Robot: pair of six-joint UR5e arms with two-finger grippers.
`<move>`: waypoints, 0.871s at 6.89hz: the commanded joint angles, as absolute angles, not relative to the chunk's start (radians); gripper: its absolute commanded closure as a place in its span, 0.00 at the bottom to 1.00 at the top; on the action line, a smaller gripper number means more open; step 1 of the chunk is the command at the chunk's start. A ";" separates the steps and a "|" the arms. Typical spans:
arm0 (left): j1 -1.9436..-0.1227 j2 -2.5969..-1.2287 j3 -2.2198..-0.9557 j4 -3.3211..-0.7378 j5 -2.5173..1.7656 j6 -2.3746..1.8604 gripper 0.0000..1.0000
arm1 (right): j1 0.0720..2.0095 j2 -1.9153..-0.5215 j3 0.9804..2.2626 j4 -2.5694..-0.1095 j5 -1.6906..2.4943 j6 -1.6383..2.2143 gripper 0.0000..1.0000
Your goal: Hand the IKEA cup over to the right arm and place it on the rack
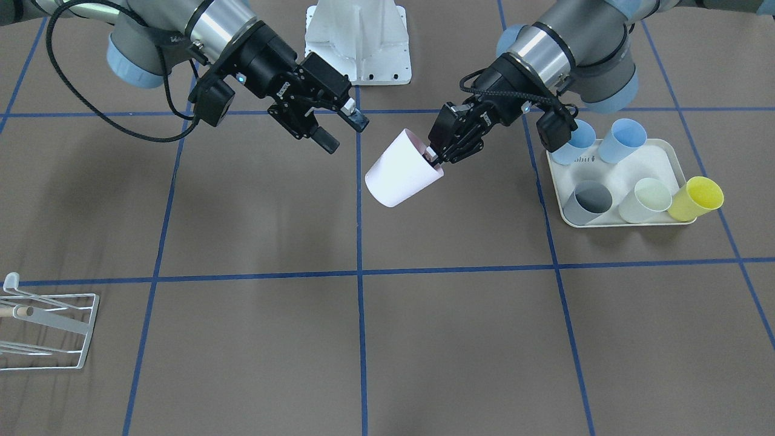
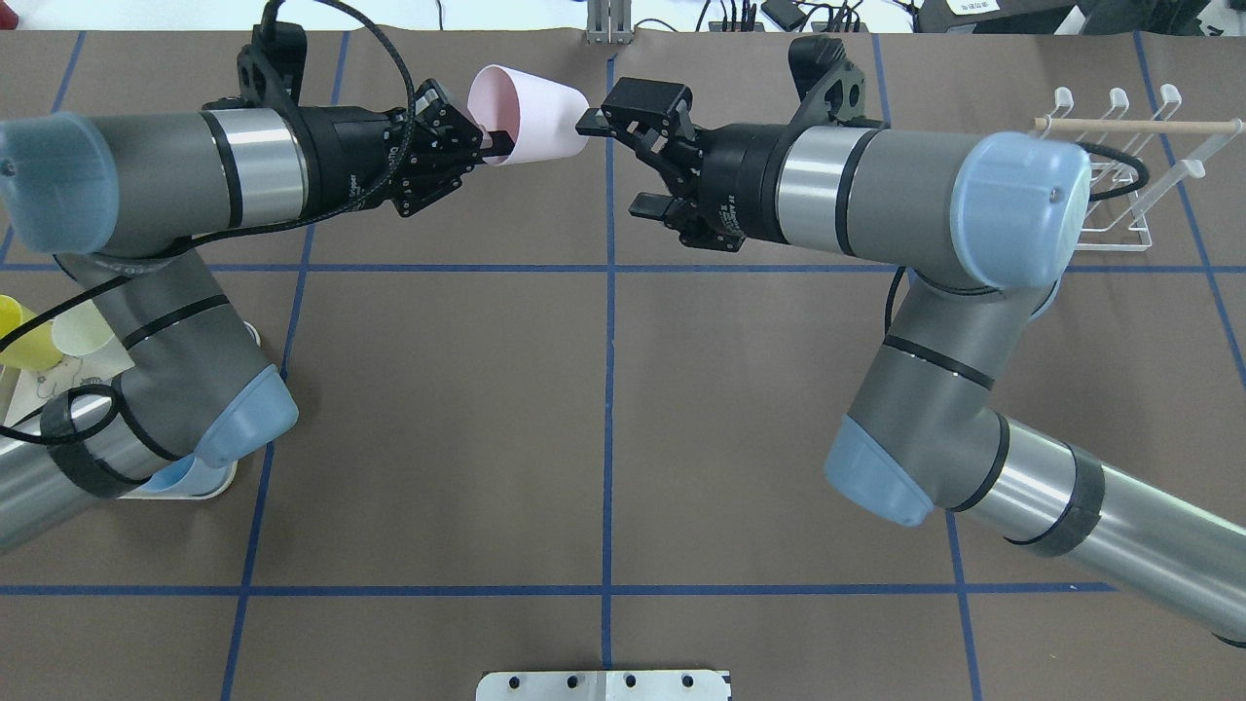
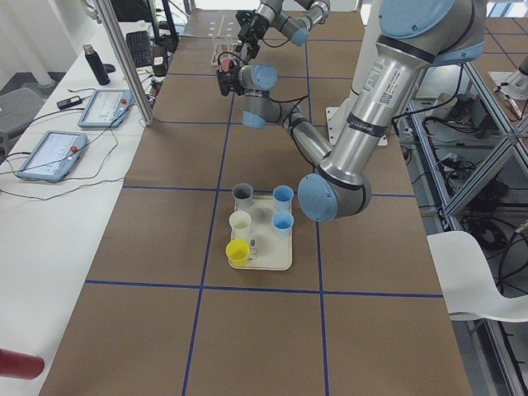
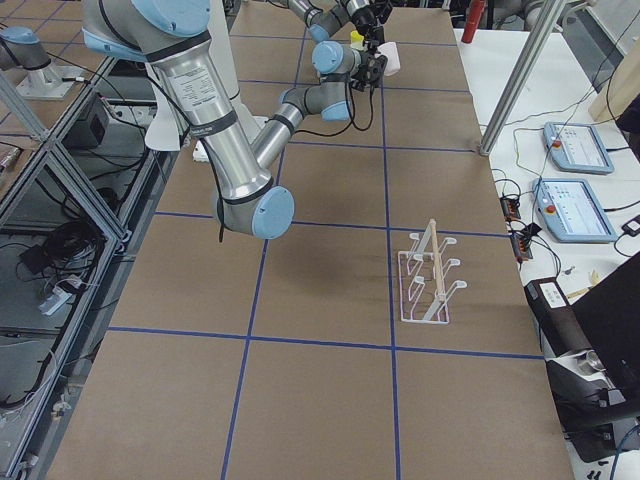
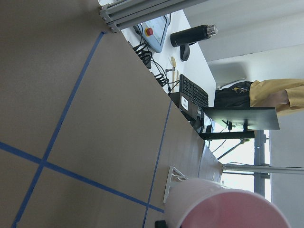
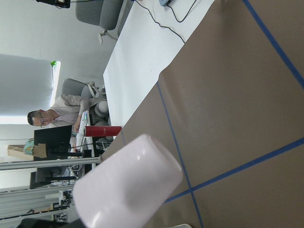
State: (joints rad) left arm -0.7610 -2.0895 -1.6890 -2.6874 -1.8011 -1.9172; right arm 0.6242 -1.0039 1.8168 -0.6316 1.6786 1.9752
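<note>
Left hand (image 1: 433,157) pinching cup (image 1: 399,178) rim

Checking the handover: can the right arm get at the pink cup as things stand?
Probably yes. The right gripper is open, just off the closed end of the cup, with nothing between them; the left gripper holds only the rim, leaving the body free.

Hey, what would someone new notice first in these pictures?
The pale pink cup stands out, held tilted in mid-air over the middle of the table by the left tool pinching its rim. The right tool is open close to the cup's base. A tray of coloured cups sits on the robot's left, the white wire rack far to its right.
</note>
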 commanded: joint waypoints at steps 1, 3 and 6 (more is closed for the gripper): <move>-0.799 -2.131 -1.629 -2.707 -1.857 -1.910 1.00 | 0.592 -0.993 1.819 -0.574 1.637 2.060 0.00; -0.804 -2.084 -1.615 -2.882 -1.856 -2.127 1.00 | 0.595 -0.991 1.819 -0.568 1.628 2.126 0.00; -0.801 -1.996 -1.568 -3.327 -1.848 -2.437 1.00 | 0.594 -0.974 1.819 -0.568 1.588 2.201 0.01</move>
